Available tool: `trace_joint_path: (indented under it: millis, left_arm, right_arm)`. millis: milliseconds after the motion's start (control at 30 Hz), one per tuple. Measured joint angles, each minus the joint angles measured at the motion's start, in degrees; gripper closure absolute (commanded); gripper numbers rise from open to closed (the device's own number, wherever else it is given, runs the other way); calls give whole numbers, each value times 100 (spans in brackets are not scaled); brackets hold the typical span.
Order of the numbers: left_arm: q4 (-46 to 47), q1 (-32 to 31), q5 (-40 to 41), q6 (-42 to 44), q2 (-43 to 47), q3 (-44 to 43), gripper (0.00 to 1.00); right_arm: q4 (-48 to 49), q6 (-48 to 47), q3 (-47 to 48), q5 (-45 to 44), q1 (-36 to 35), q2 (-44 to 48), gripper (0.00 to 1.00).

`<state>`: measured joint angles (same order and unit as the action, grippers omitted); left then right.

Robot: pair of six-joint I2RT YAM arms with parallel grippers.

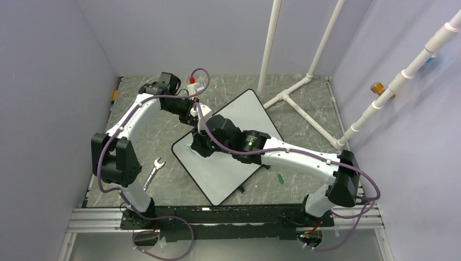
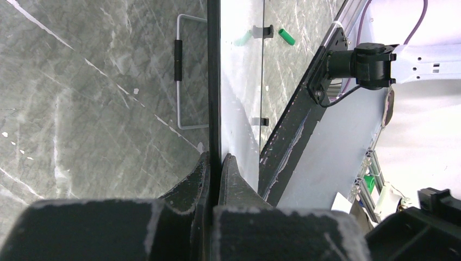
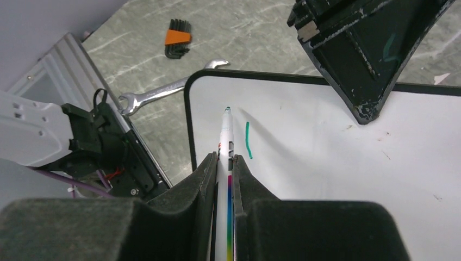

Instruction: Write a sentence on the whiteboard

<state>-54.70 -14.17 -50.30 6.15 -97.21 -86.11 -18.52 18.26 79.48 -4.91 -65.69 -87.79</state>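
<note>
Whiteboard (image 1: 244,114) is held tilted over the table (image 1: 163,136), skewed between both arms, judged light, rigid and slick, so best pinched at its black rim, where the left gripper (image 2: 215,163) clamps it, while the right gripper (image 3: 224,160) grips the marker (image 3: 226,130) beside one green stroke (image 3: 248,140)

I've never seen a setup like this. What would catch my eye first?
The big whiteboard held askew in the middle stands out first. The right gripper holds a marker over its left corner, beside one short green stroke, while the left gripper pinches the board's edge. A wrench lies just left of the board.
</note>
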Motion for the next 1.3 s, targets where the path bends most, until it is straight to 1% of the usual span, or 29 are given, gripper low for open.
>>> trace_joint_path:
  millis: [300, 700, 1100, 1300]
  left_arm:
    - [0, 0, 0, -2, 0, 0, 100]
    - [7, 0, 20, 11, 0, 7, 100]
    - [15, 0, 22, 11, 0, 7, 100]
    - [17, 0, 22, 9, 0, 7, 100]
  right_arm:
    - [-74, 85, -57, -166, 9, -79, 100]
    - [17, 190, -365, -229, 28, -44, 100]
    - [87, 402, -1215, -420, 28, 529, 100]
    - [83, 470, -1329, -450, 28, 610, 100]
